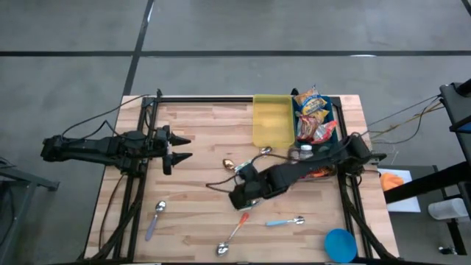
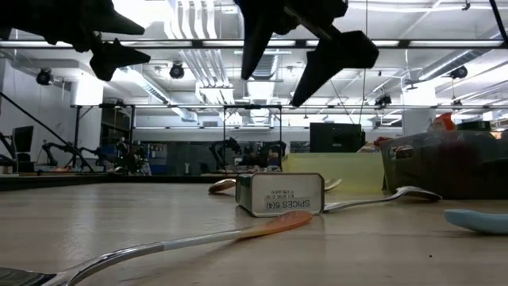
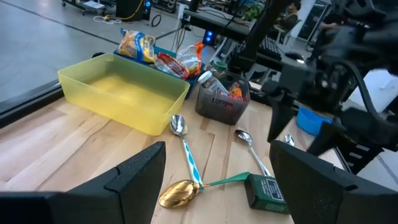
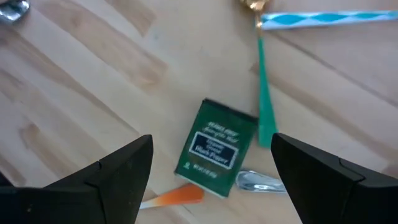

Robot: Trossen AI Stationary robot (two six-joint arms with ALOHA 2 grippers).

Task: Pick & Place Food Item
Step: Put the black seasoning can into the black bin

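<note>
The right gripper (image 4: 211,168) is held above the middle of the wooden table (image 1: 199,140), tilted steeply downward at the end of an arm stretched in from the right edge. Its fingers (image 4: 112,174) are spread wide and nothing is held between them. Directly below, framed by the two fingers, a green spice tin (image 4: 214,148) is seen lying flat on the wood, with clear air between it and the fingertips. An orange-handled spoon (image 4: 180,196) lies touching the tin's near corner, and a green-handled spoon (image 4: 266,99) runs just beside its far edge; a blue-striped spoon (image 4: 323,20) lies farther beyond. Open wood is left on the tin's other side.

The left gripper (image 1: 176,147) is kept level near the left edge of the table, fingers also apart and empty, well away from the tin.

Behind the right arm, a yellow tray (image 1: 271,118) and a bin of snack packets (image 1: 315,114) stand along the far edge, and a blue bowl (image 1: 340,244) lies near the front right corner.
</note>
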